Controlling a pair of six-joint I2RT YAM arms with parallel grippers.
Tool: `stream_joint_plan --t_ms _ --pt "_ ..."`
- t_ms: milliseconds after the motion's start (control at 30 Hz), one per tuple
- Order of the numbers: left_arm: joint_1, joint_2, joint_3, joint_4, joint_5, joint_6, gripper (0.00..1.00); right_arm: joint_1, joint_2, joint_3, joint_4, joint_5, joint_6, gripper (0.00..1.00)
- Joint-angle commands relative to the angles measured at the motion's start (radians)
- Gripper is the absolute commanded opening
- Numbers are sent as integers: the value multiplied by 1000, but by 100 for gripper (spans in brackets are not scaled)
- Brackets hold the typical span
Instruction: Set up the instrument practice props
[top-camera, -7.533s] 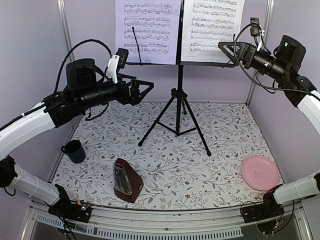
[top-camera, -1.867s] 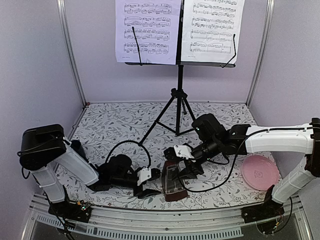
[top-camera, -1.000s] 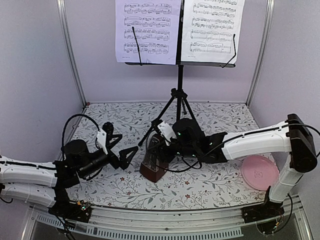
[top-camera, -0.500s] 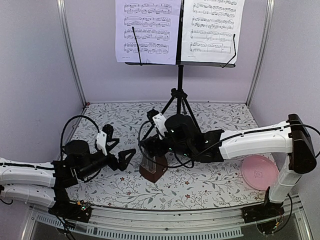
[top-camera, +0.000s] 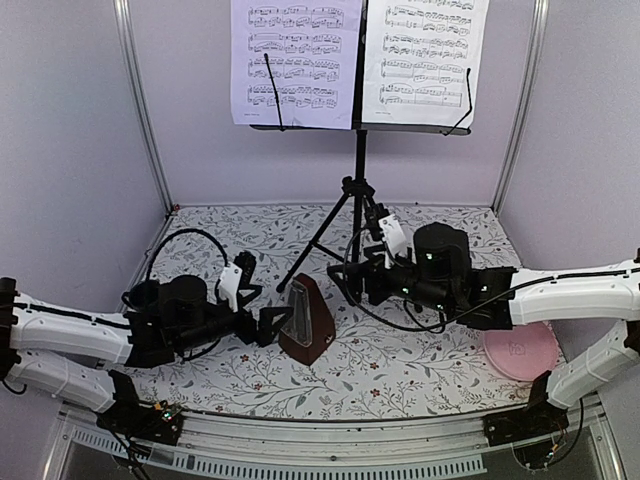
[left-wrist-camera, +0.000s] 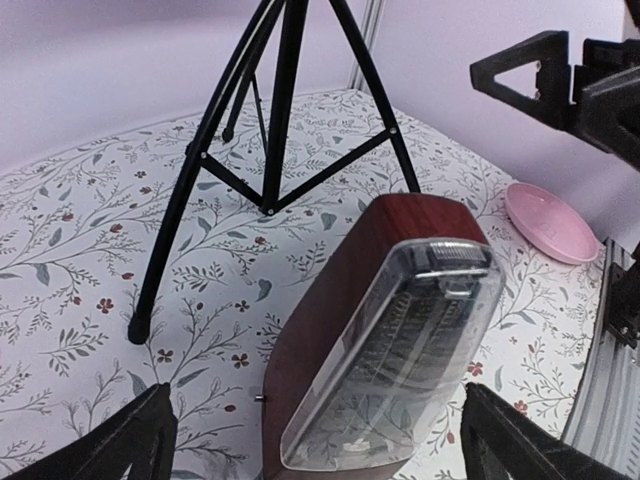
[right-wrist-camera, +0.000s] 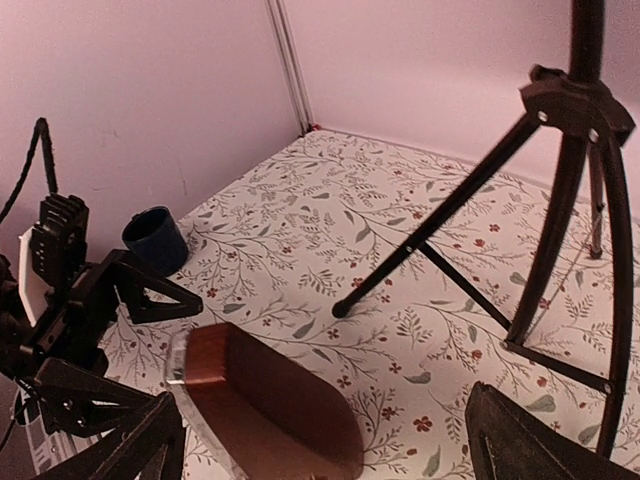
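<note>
Since half a second ago, brought the left gripper (top-camera: 270, 325) in close on the left of the small dark-red wooden pyramid metronome (top-camera: 306, 322) and drew the right gripper (top-camera: 350, 282) off it, away up and to its right. Left of the metronome: left fingers (left-wrist-camera: 120, 445) spread wide either side of its clear front, gripping nothing, no contact visible. Standing upright and unheld on the floral-print table (top-camera: 400, 370). Just behind the metronome: one foot of the tall black tripod music stand (top-camera: 357, 190), with two white sheets of printed music (top-camera: 295, 62) high above. Right of the metronome: right fingers (right-wrist-camera: 545, 445) likewise wide apart and empty. Farther right still, a pink plate (top-camera: 522, 352).
</note>
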Motion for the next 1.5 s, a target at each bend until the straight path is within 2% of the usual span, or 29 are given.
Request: stream_joint_plan --t_ms 0,267,600,867,1167,1467 --pt "-38 67 48 48 -31 -39 99 -28 -84 -129 39 -16 55 99" --pt "-83 192 106 103 -50 -44 99 -42 -162 -327 111 -13 139 100" --pt "-92 344 209 104 -154 -74 97 -43 -101 -393 190 -37 171 98" --pt "-94 409 253 77 -132 -69 80 -43 34 -382 262 -78 135 95" --pt "-106 430 294 9 -187 -62 62 -42 106 -351 319 -97 111 93" --pt "-124 331 455 -289 -221 -40 35 -36 99 -377 391 -102 -5 86"
